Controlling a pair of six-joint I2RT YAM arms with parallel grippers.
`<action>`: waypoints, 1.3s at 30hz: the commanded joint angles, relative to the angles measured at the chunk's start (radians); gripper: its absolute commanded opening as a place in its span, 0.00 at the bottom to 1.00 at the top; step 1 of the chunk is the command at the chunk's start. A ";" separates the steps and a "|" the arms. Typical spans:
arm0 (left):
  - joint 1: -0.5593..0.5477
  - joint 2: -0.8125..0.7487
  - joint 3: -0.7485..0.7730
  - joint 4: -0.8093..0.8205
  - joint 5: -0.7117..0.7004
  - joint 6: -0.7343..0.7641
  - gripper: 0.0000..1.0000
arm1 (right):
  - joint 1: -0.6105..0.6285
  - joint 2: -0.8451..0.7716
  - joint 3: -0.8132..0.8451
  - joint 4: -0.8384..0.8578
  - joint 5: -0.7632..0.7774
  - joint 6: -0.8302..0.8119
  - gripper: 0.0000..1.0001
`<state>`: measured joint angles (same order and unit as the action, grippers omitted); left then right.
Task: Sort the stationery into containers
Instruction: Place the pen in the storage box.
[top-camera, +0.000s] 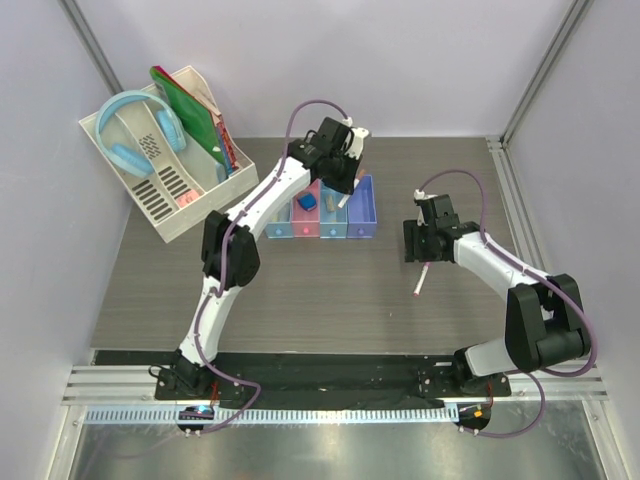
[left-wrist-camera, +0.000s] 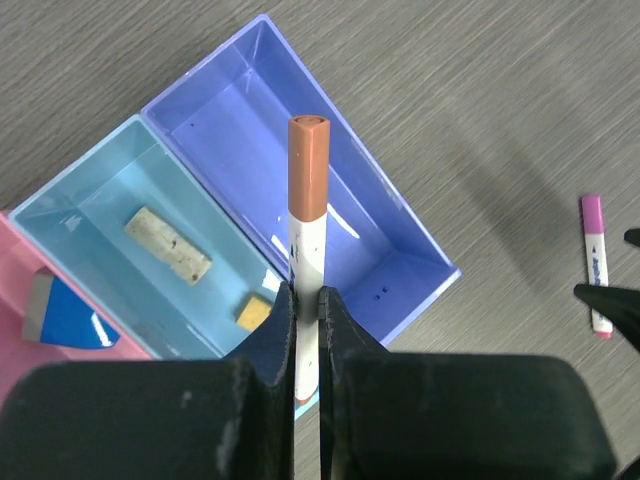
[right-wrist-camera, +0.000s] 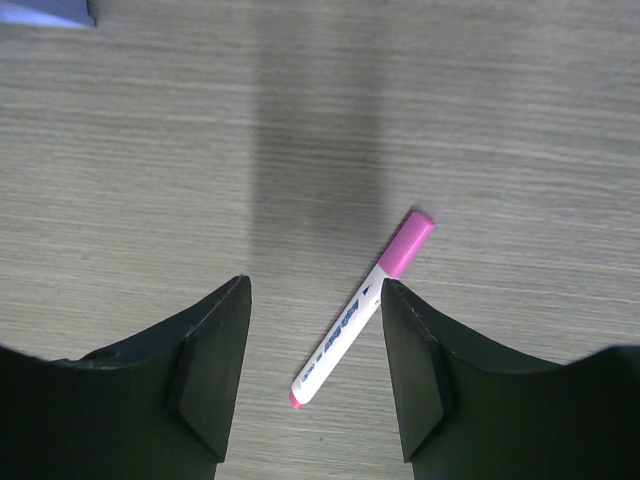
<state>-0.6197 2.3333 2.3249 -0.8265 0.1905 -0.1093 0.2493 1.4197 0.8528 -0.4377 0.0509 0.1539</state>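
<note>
My left gripper (left-wrist-camera: 307, 295) is shut on a white pen with an orange-brown cap (left-wrist-camera: 308, 170), held above the purple bin (left-wrist-camera: 230, 120) at the right end of the containers (top-camera: 322, 214). The light blue bin beside it (left-wrist-camera: 90, 215) holds a tan flat piece (left-wrist-camera: 167, 245) and a tiny yellow piece (left-wrist-camera: 254, 312). A blue eraser (left-wrist-camera: 70, 320) lies in the pink bin (left-wrist-camera: 12, 300). My right gripper (right-wrist-camera: 315, 283) is open, low over the table. A white pen with a pink cap (right-wrist-camera: 345, 335) lies slanted between its fingers, its barrel close to the right finger (right-wrist-camera: 420, 350).
A large white slotted rack (top-camera: 160, 195) stands at the back left with blue headphones (top-camera: 135, 135) and green and red folders (top-camera: 190, 110). Metal frame posts rise at the back corners. The arm bases sit on the rail at the near edge (top-camera: 330, 385).
</note>
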 joint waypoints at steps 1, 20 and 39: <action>0.006 0.046 0.045 0.069 0.044 -0.111 0.00 | 0.002 -0.038 -0.023 0.033 -0.034 0.010 0.60; 0.025 0.156 0.065 0.164 0.102 -0.247 0.00 | -0.001 -0.021 -0.069 0.067 0.006 0.058 0.60; 0.040 0.192 0.102 0.211 0.193 -0.319 0.52 | -0.018 -0.053 -0.110 0.086 -0.037 0.090 0.63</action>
<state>-0.5869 2.5362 2.3932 -0.6586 0.3424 -0.4095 0.2379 1.3659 0.7502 -0.3946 0.0223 0.2237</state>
